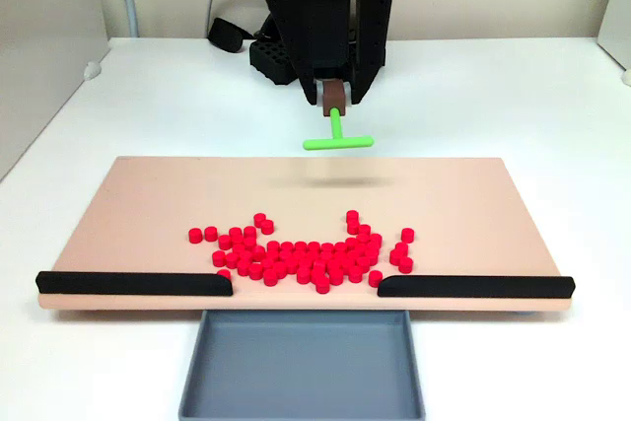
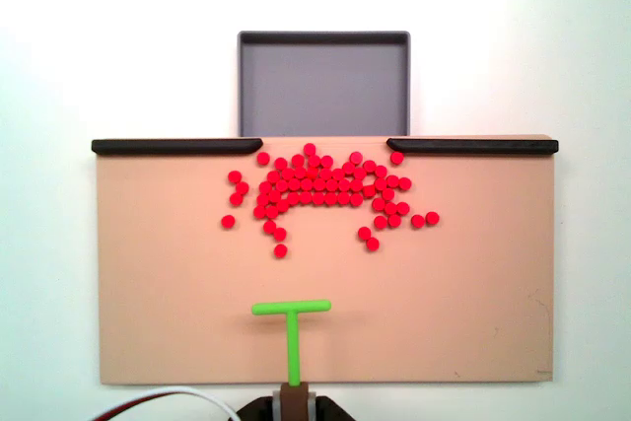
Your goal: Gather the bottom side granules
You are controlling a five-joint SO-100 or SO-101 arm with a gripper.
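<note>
Dozens of small red granules [image 1: 301, 251] lie in a loose heap on the tan board [image 1: 148, 204], close to the gap between two black strips. In the top-down fixed view the granules [image 2: 320, 186] spread just below that gap, with a few strays at the heap's lower edge. My gripper [image 1: 335, 101] is shut on the stem of a green T-shaped pusher [image 1: 336, 139]. The pusher hangs over the board's far edge, well clear of the heap, and casts a shadow on the board. Seen from above, the pusher [image 2: 291, 327] points its crossbar toward the granules and my gripper [image 2: 294, 397] sits at the bottom edge.
Black strips [image 1: 133, 283] [image 1: 473, 286] line the board's near edge with a gap between them. A grey tray [image 1: 301, 367] [image 2: 323, 81] sits below that gap. The arm's black base [image 1: 286, 51] and cables stand behind the board on the white table.
</note>
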